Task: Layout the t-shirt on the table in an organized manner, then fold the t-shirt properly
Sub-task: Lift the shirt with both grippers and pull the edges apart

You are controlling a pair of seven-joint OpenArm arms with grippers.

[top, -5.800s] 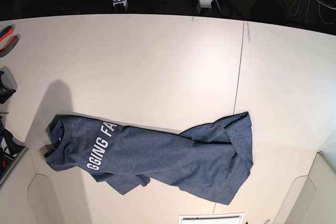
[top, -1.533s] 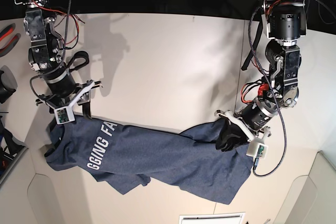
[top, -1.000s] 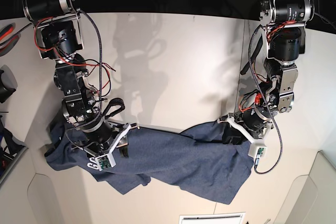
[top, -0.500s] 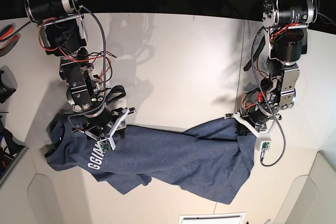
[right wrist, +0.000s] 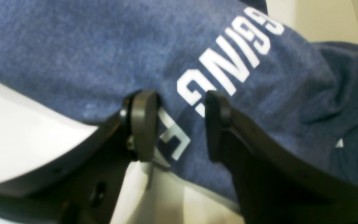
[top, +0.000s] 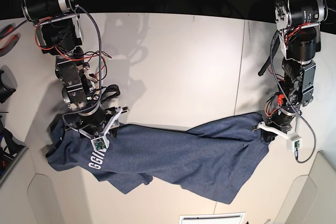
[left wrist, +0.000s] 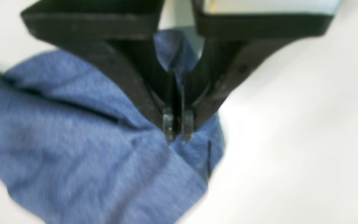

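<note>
The navy t-shirt (top: 178, 156) lies stretched crosswise on the off-white table (top: 173, 61), with white lettering (top: 96, 160) near its left end. My left gripper (top: 265, 132) is shut on the shirt's right corner. In the left wrist view its jaws (left wrist: 175, 127) pinch blue fabric (left wrist: 73, 149) tight. My right gripper (top: 97, 129) sits at the shirt's upper left edge. In the right wrist view it (right wrist: 177, 107) is open, with its fingers (right wrist: 143, 124) astride the edge of the lettered fabric (right wrist: 228, 62).
A thin dark seam (top: 240, 66) crosses the table. Red-handled pliers (top: 6, 35) and a black object (top: 6, 85) lie at the left edge. A white sheet (top: 210, 217) sits at the front edge. Raised pale panels (top: 315, 192) flank the front corners.
My left gripper has pulled the shirt's right corner further to the right, stretching the fabric flatter. My right gripper has shifted slightly left and back along the shirt's upper edge.
</note>
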